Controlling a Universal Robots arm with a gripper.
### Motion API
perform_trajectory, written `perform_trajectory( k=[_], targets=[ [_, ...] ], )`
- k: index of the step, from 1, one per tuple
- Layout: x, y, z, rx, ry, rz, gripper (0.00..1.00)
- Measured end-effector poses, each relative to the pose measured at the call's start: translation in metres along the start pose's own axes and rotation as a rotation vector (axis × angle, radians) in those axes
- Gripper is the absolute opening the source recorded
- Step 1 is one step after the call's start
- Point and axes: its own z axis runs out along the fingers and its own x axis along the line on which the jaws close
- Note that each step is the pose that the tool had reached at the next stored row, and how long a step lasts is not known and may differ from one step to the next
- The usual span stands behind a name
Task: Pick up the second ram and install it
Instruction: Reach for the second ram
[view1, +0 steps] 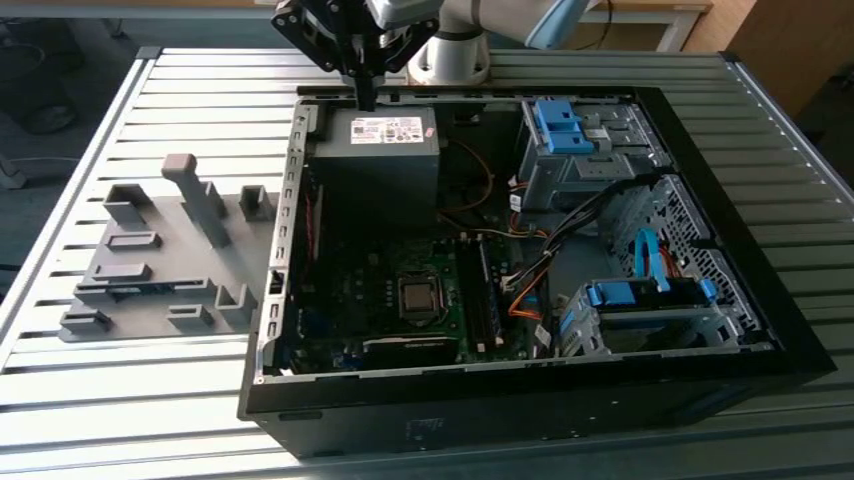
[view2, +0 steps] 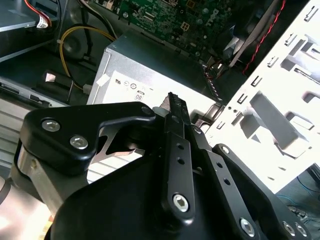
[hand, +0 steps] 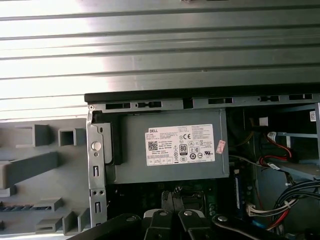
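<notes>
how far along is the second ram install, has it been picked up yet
Done: what looks like one green module stands in the motherboard. In hand: nothing; the hand is shut and empty above the power supply. Left: what looks like the second ram lies in the grey fixture, so both pickup and install are not yet done.

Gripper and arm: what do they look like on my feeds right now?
The gripper is black: slim linkage bars drilled with small holes, pinned by silver screw heads, narrowing to thin tips. In the exterior view the arm is a pale grey rounded tube with a light blue joint cap.
</notes>
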Motion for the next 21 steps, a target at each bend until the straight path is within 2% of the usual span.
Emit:
perform_trajectory(
  k=[21],
  targets=[
    [0.0064, -0.0005, 0.0, 0.0, 0.0, 0.0, 0.11]
  ],
)
